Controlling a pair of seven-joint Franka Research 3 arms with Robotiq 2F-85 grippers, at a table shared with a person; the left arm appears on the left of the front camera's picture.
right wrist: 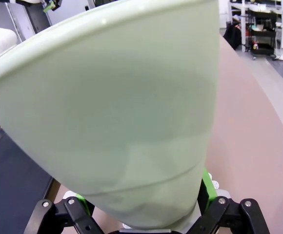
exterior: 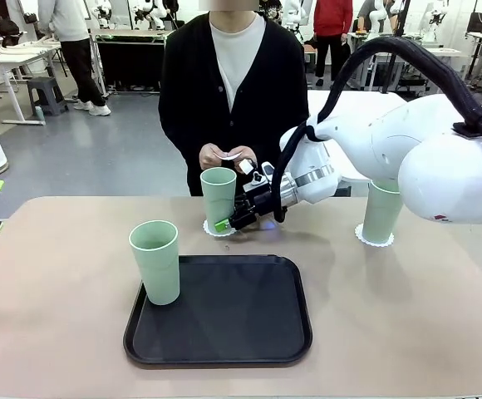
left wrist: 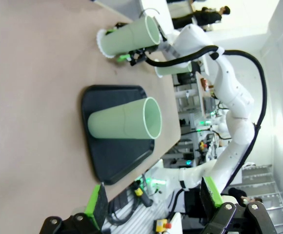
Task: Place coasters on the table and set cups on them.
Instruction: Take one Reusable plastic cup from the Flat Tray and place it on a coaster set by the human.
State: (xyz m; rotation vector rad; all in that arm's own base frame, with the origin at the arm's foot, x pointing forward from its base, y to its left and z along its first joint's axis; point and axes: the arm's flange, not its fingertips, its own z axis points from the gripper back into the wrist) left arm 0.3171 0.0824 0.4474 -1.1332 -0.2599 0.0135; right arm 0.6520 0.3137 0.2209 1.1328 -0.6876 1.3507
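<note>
Right gripper [exterior: 224, 224]: jaws spread wide, released. A tall pale mint-green plastic tumbler [exterior: 218, 196] stands upright between the two fingers, which sit low at its base. It rests on a small white round scalloped paper doily [exterior: 216, 230] on the matte beige-tan table [exterior: 58, 274]. In the right wrist view the tumbler wall [right wrist: 122, 122] spans the whole gap between the green pads [right wrist: 207, 181]; I cannot tell whether the pads touch it.

Just beyond these jaws, the person's hands [exterior: 212, 156] hold another white doily [exterior: 230, 155] above the table edge.

Back along the right arm, well apart from the jaws, a second tumbler [exterior: 381, 212] stands upright on its own doily [exterior: 374, 239].

Left gripper [left wrist: 153, 187]: jaws wide apart, nothing between them. Ahead of them a third tumbler [left wrist: 124, 124] stands on a black rounded-square tray [left wrist: 112, 163], near one corner.

Writing: a red mark [exterior: 440, 219] on the right arm's white casing, too small to read.
</note>
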